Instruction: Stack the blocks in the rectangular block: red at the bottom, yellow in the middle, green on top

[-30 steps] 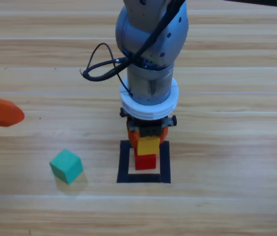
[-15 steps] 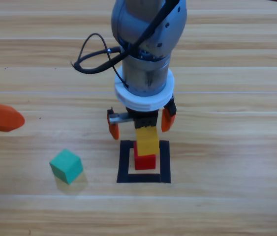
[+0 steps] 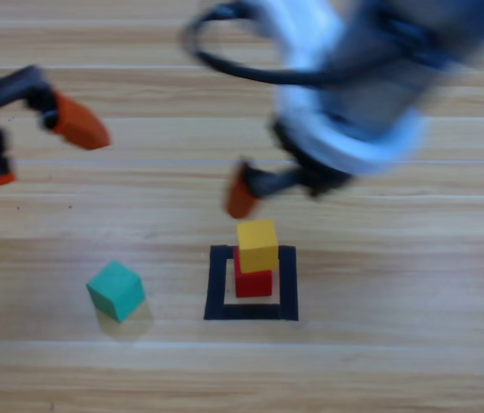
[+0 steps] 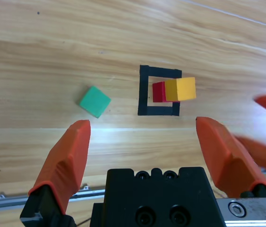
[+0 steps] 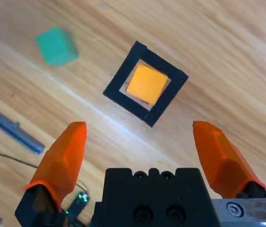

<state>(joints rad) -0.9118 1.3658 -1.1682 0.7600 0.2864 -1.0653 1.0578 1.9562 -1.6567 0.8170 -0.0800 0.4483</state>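
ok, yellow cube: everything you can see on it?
The yellow cube is small, plain and matte, with sharp edges and no markings. It sits on the red cube inside the black tape square, offset a little toward the arms' side so the red one's front shows below it. Nothing grips it: the right tool is open above it, clear of it.

Pale wooden table (image 3: pixel 413 361), plank-grained.
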